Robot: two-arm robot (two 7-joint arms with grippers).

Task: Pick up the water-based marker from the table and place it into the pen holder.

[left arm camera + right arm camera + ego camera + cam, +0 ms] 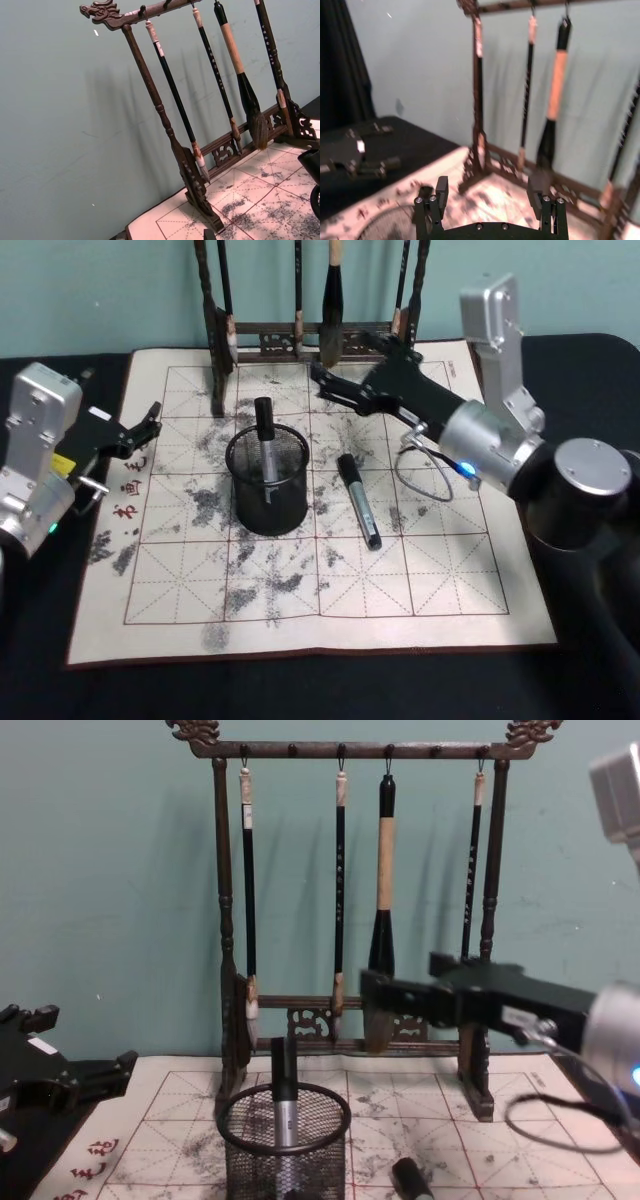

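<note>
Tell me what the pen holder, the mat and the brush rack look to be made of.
The pen holder is black wire mesh, likely painted metal: its wall is see-through, showing the marker inside. The mat looks like white felt or paper, matte, with soaked-in grey ink stains; which of the two is unclear. The brush rack looks like dark wood, seemingly lacquered, with turned posts and carved ends.

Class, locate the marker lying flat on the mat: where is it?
In the head view the marker lies flat on the mat, just right of the pen holder and apart from it, nearer the robot than the right claw.
</note>
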